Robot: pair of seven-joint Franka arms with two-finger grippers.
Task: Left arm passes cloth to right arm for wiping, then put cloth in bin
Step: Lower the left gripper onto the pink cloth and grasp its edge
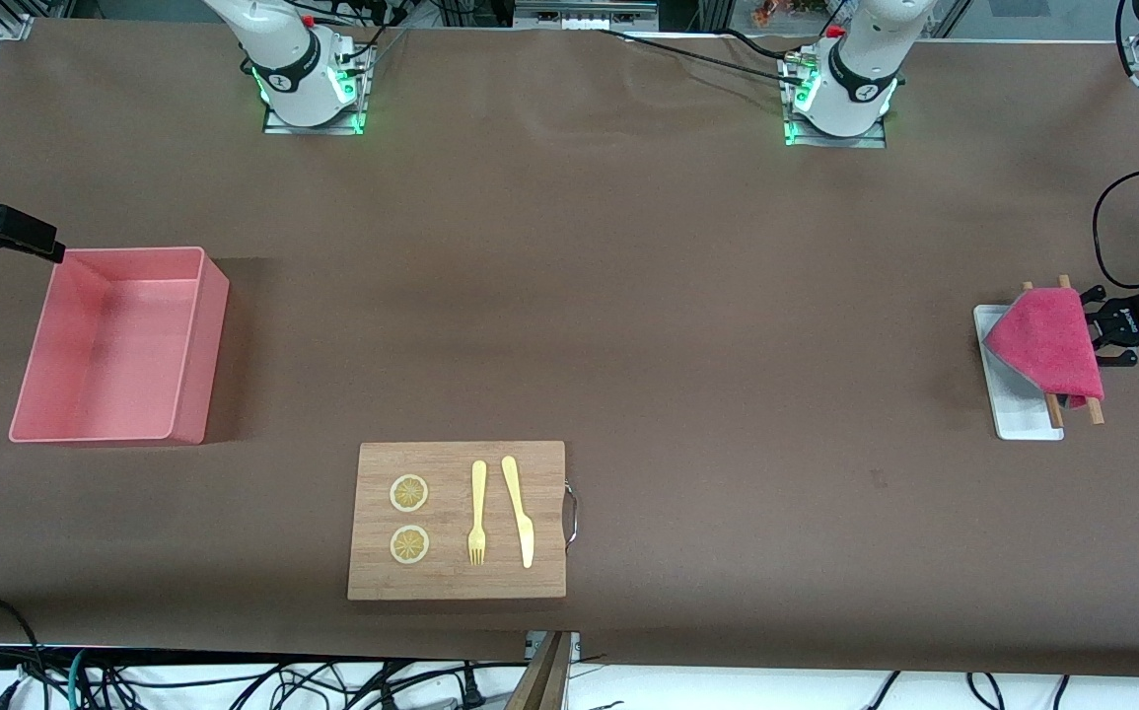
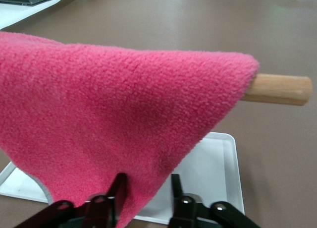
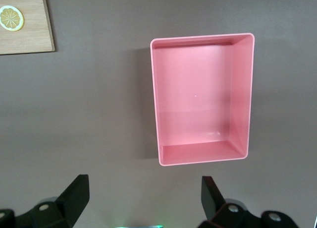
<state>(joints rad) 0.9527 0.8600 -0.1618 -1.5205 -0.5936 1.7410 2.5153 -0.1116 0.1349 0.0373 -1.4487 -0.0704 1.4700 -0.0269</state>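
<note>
Step in hand: pickup. Cloth [image 1: 1047, 340] draped over wooden rods [image 1: 1092, 406] on white tray [image 1: 1021, 419], left arm's end. Left gripper [image 2: 146, 193] fingers straddle its hanging corner, still closing. Right gripper [image 3: 143, 196] wide open, waiting above the bin [image 3: 242, 96]. Next: lift clear, carry toward handover.

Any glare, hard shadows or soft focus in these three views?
Front view: even light, the bin casts a soft shadow toward the board's end. Left wrist view: the cloth fills the frame, fibres sharp, table background soft. Right wrist view: mild sheen on the bin floor, the right pincer dark at the frame edge.
</note>
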